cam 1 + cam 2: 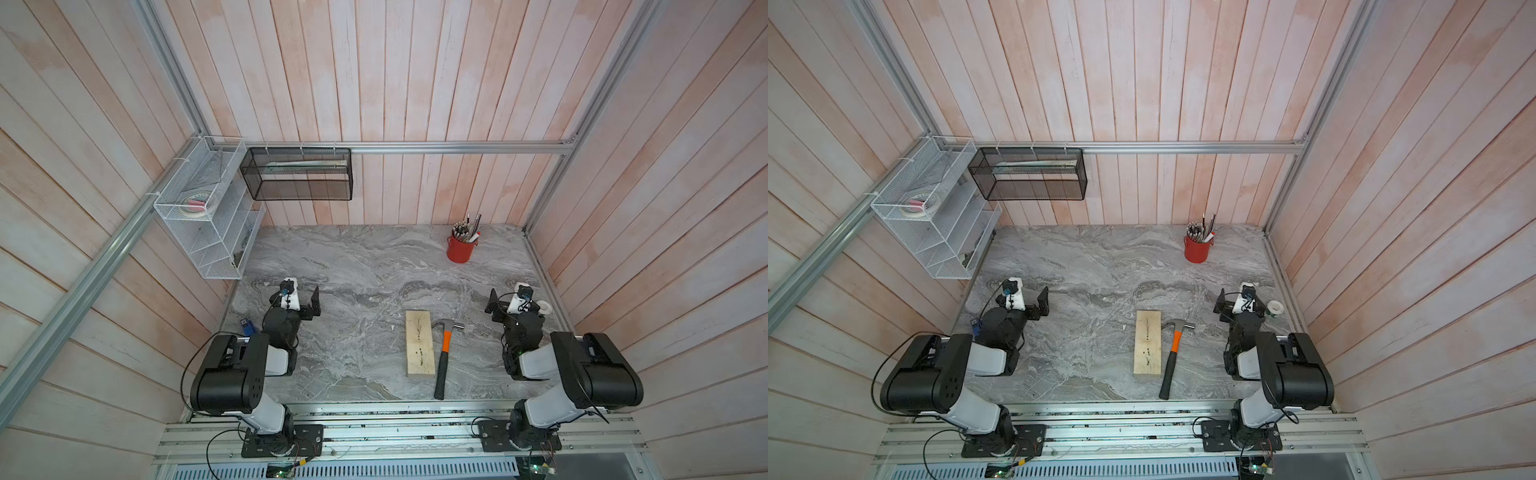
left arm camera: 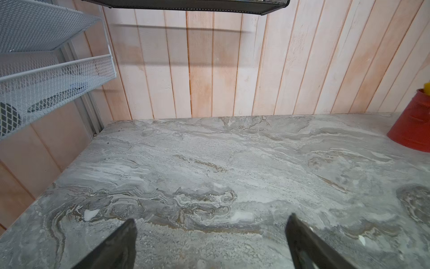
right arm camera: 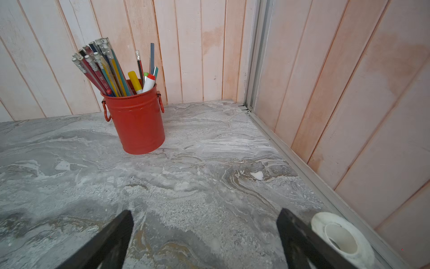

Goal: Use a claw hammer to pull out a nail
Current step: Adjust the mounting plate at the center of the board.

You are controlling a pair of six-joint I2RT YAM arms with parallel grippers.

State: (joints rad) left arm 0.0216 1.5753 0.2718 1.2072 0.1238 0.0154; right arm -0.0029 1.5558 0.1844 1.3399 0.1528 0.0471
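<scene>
The claw hammer point(image 1: 444, 353) point(image 1: 1172, 357) lies flat on the marble table, silver head toward the back, orange shaft and black handle toward the front edge. It rests right beside a pale wooden block point(image 1: 419, 350) point(image 1: 1147, 344) with small dark nail marks along its middle; I cannot make out a single nail. My left gripper point(image 1: 296, 291) point(image 2: 210, 219) stands open over bare table at the left. My right gripper point(image 1: 516, 301) point(image 3: 204, 214) stands open at the right, behind the hammer. Both hold nothing. Neither wrist view shows hammer or block.
A red can of pencils point(image 1: 460, 249) point(image 3: 139, 123) stands at the back right. A white tape roll point(image 3: 344, 237) point(image 1: 545, 308) lies beside my right gripper near the side wall. A white wire rack point(image 1: 203, 216) and a black mesh basket point(image 1: 299, 174) hang at the back left.
</scene>
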